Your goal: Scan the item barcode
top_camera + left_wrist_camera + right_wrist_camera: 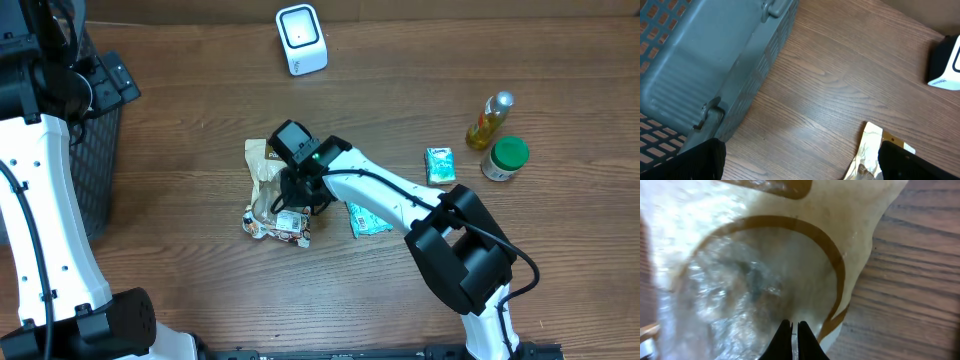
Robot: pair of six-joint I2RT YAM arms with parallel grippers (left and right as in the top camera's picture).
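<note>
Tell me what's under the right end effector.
A crinkled tan and clear snack bag lies under the right end effector, whose fingers are pinched shut on its film. The table surface beneath the bag is bare wood.

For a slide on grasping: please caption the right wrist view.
Right gripper closed on a crinkled beige-and-clear plastic bag with brown bands, lying on a wood-grain table.

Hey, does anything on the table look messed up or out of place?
The bag mid-table is badly crumpled and creased, lying flat, with the right hand pinched shut on its clear film. A teal packet beside it is partly hidden by the arm. Nothing looks spilled.
</note>
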